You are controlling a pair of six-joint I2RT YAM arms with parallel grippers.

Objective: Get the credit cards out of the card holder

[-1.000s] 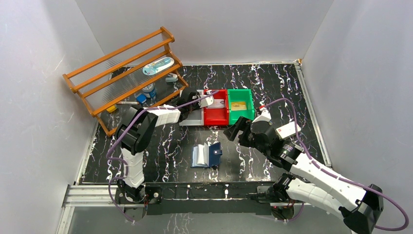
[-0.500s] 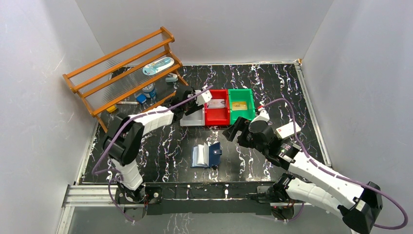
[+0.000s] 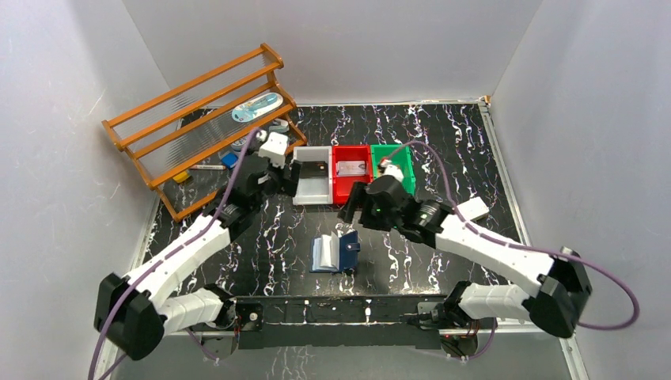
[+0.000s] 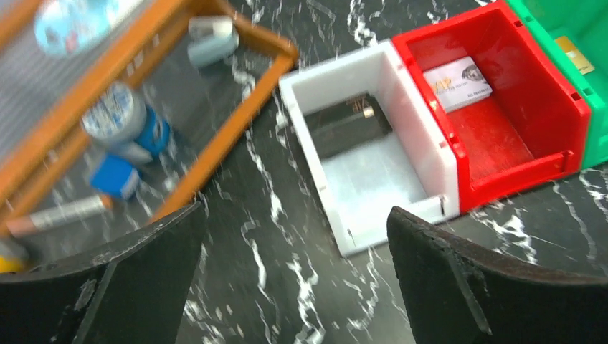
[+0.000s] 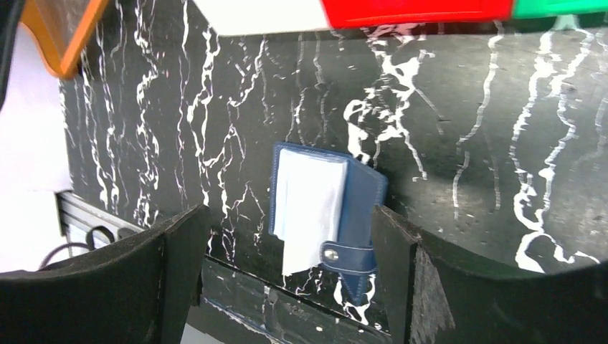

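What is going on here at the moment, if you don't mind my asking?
Credit cards are being taken out of a card holder. It lies open on the table near the arms, and the right claw hovers over it, open. The left claw, open and empty, is by the white bin, where a black card lies. A silvery card is in the red bin and a gold card in the green bin.

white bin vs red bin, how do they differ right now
Colour: the white bin is white, the red bin red.
Contents: the white bin holds a black card; the red bin holds a pale printed card.
Position: the white bin sits nearer the wooden rack, the red bin between it and the green bin.
Both are open-topped plastic bins, side by side.
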